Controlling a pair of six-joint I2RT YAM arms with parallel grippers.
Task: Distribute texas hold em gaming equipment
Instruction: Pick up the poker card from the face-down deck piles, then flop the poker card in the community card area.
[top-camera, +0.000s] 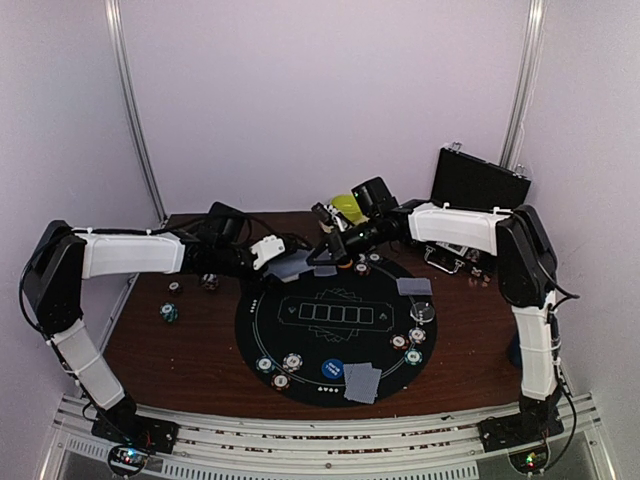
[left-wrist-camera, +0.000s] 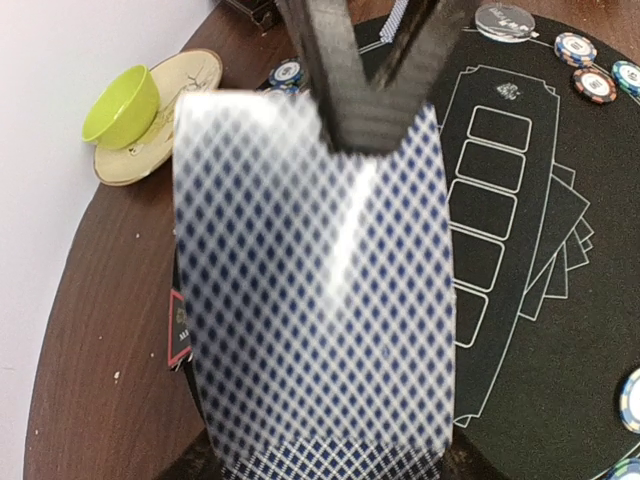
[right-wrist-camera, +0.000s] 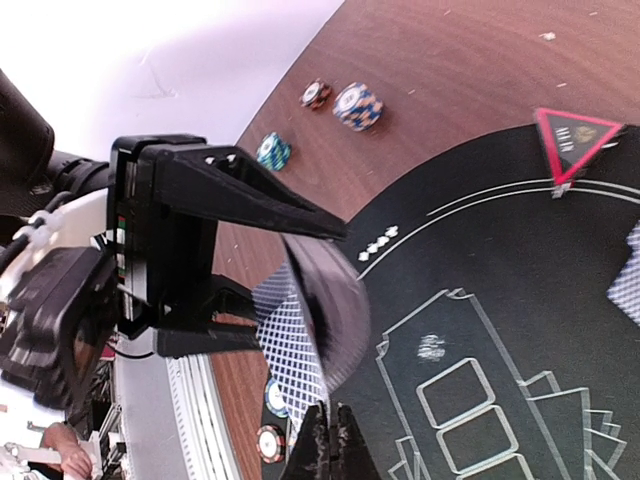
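Left gripper is clamped on the deck, which it holds at its near end above the far-left rim of the black mat. Right gripper reaches in from the opposite side, fingers pinched together on the far short end of the top card. The card is back-up, its grey-blue diamond pattern facing my left wrist camera. Its long axis runs straight from one gripper to the other. In the right wrist view it bows between the two grips. In the left wrist view it's blurred, so I can't trace its edges sharply.

Edges and room:
- **Marker:** the red triangle marker sits on the mat's rim line and shows beside the card's left long edge in the left wrist view.
- **Off the mat:** the green bowl on its plate stands on the table, past the mat's far rim. Three small stacks of chips stand on the wood left of the mat.
- **Near rim of the mat:** a chip cluster at near-left, then the blue disc, then a pair of dealt cards.
- **Right side of the mat:** a single card, with the clear disc and more chips toward me.
- **Mat's middle:** five outlined boxes show only bare felt, well apart from the rim pieces.
- **Far-right corner:** an open black case.
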